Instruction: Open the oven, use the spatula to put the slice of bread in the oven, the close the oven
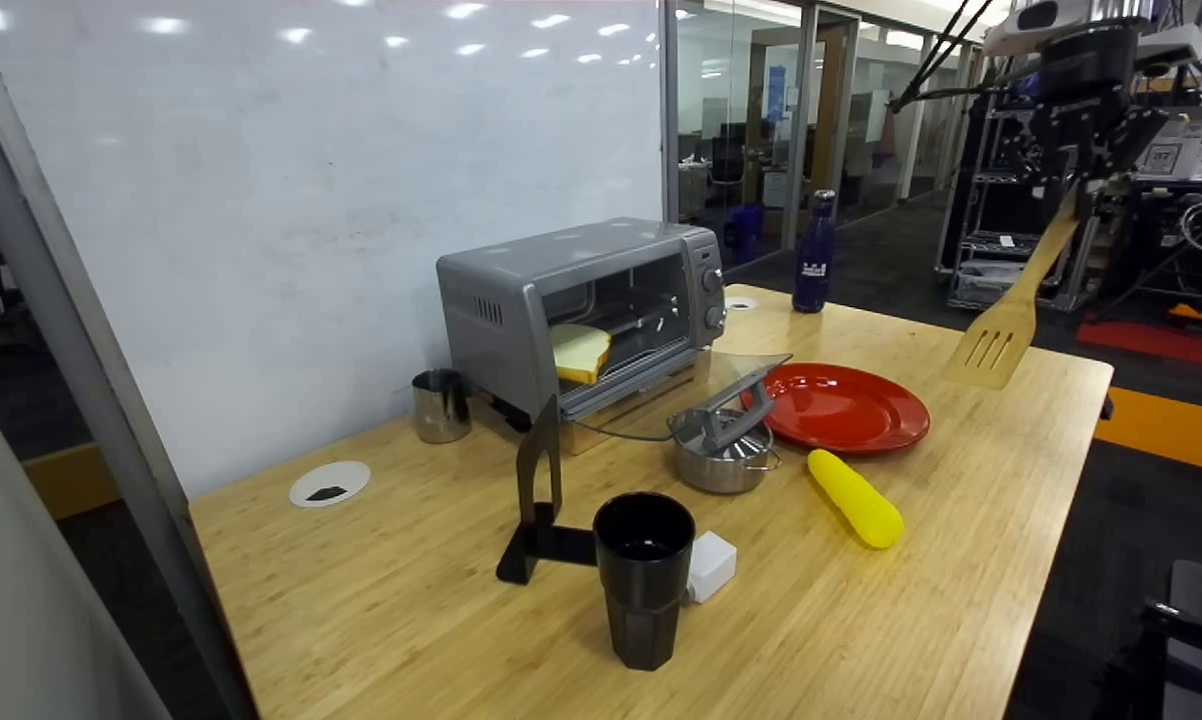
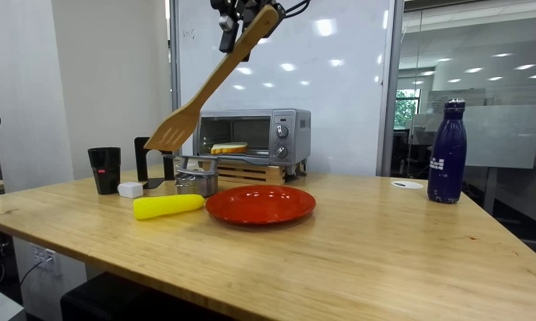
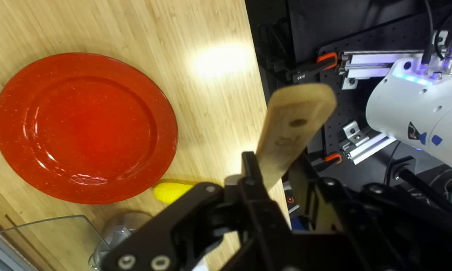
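Pale wood of the bench [image 2: 384,249] lies nearest me in an exterior view. Raised well above it, my fingers [image 2: 229,41] are clamped on the handle of the spatula [image 2: 211,84]; the slotted blade hangs at a slant, touching nothing that I can make out, and in the wrist view the butt of the handle pokes out between them. Lower down rests the red plate [image 2: 260,204], with a yellow rounded thing [image 2: 167,205] just beside it. Farther on, the glass door [image 1: 676,395] is folded down, its handle standing over a metal pot [image 1: 726,468]; whether those two touch I can't tell. Beyond that, in both exterior views, the slice of bread [image 1: 579,350] sits inside the oven [image 2: 280,141], near the front of the opening. On that evidence I'd judge the opening and the loading done, leaving me to park the spatula and close the door, checking first that the crust won't catch. Relative to my fingers, the bread is well apart: lower and deeper in, past the plate, toward the whiteboard [image 2: 344,111] at the back of the bench.
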`<act>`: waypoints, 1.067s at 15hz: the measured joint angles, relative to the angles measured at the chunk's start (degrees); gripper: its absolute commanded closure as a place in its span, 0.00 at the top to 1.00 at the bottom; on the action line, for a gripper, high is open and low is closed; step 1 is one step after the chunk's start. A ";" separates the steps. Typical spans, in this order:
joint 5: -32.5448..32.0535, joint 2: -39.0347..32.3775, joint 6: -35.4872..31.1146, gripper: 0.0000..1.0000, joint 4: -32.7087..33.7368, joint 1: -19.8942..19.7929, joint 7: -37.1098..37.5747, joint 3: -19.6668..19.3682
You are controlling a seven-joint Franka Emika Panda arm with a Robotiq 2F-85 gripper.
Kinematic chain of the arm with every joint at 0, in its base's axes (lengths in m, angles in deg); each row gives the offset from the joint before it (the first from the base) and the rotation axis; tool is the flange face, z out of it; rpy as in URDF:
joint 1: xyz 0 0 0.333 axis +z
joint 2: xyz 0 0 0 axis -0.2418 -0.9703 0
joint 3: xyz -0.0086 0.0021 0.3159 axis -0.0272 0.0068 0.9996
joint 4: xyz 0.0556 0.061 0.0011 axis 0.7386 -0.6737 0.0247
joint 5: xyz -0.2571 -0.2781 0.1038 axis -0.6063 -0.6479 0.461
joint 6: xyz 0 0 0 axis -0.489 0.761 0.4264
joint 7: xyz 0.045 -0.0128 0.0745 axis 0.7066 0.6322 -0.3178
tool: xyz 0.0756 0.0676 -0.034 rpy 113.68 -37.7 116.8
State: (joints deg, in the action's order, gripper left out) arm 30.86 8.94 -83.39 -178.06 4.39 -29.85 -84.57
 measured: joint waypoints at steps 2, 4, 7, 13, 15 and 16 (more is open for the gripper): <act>-0.01 -1.22 0.00 0.26 0.50 0.00 -1.57 0.16; -0.01 -1.89 0.00 0.26 0.98 0.00 -2.11 0.30; -0.02 -2.00 0.00 0.26 1.23 0.00 -2.23 0.34; -0.02 -2.00 0.01 0.26 1.30 0.00 -2.26 0.34; -0.02 -2.00 0.01 0.07 1.31 0.00 -2.27 0.34; -0.02 -2.00 0.01 0.07 1.31 0.00 -2.27 0.34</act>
State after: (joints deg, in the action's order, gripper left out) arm 30.84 6.93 -83.38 -176.75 4.39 -32.12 -84.23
